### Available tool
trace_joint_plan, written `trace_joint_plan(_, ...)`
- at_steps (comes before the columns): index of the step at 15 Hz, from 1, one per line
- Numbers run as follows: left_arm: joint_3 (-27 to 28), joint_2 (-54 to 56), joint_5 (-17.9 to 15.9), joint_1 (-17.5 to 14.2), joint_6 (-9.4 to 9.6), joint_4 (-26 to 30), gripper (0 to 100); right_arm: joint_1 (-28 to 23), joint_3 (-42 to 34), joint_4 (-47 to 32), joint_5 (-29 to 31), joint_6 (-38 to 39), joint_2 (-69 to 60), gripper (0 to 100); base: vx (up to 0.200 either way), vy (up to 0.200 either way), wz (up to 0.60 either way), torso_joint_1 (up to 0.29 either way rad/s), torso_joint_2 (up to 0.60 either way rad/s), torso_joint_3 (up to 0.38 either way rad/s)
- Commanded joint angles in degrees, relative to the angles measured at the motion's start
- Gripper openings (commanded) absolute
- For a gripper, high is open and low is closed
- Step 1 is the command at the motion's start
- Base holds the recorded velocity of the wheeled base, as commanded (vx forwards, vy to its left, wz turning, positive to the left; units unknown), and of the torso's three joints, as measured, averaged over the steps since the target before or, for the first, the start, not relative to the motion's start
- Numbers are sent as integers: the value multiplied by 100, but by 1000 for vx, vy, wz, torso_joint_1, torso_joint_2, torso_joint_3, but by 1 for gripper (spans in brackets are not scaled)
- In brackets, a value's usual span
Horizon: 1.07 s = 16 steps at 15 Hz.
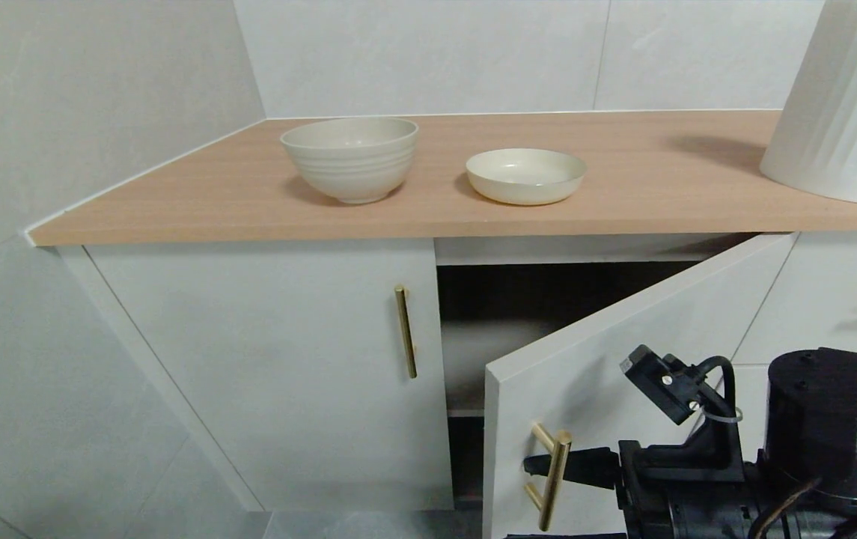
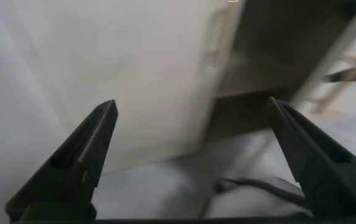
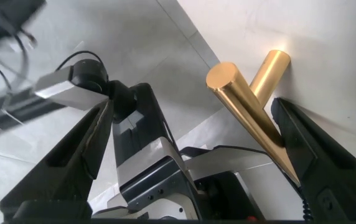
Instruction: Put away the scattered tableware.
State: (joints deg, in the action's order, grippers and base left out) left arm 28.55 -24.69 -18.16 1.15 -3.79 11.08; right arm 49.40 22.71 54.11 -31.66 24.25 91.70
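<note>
Bowl (image 1: 350,159) and shallow dish (image 1: 525,175) sit apart on the counter (image 1: 660,187) in head view, probably rigid, slick, breakable, best pinched at the rim; left wrist view, left gripper (image 2: 190,106) spread, empty; right wrist view, right gripper (image 3: 192,109) spread around the door handle (image 3: 252,106).

Left gripper (image 2: 192,104): two dark fingers spread wide apart, pointing nearly level. Right gripper (image 3: 192,104): two dark fingers likewise spread wide, held low and level. Right arm (image 1: 832,442): black, low at the robot's right side, wrist pointing toward its left.
</note>
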Motion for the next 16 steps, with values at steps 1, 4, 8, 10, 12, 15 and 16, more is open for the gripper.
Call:
trace_joint_plan(1, 801, -1768, -776, 70, -139, 52, 0, 0, -4, -6, -16, -8, -3, 100, 0, 0, 0, 0, 0, 0)
trace_joint_plan(4, 880, -2691, -1066, 887, -139, -194, 0, 0, -4, -6, -16, -8, 6, 100, 0, 0, 0, 0, 0, 0)
trace_joint_plan(8, 819, -4194, -1075, 2513, -350, -1468, 0, 0, 5, -6, -16, -8, 15, 100, 0, 0, 0, 0, 0, 0)
trace_joint_plan(10, 748, -5002, -1075, 2935, -491, -2374, 0, 0, 5, -6, -16, -17, 32, 100, 0, 0, 0, 0, 0, 0)
trace_joint_plan(12, 212, -5846, -1049, 3269, -702, -3956, 0, 0, 5, -6, -16, -17, 50, 100, 0, 0, 0, 0, 0, 0)
trace_joint_plan(15, -192, -6936, -1058, 3304, -1089, -6065, 0, 0, -4, -6, -16, -17, 50, 100, 0, 0, 0, 0, 0, 0)
trace_joint_plan(16, -183, -7278, -1040, 3392, -1062, -6434, 0, 0, -4, -6, -16, -17, 59, 100, 0, 0, 0, 0, 0, 0)
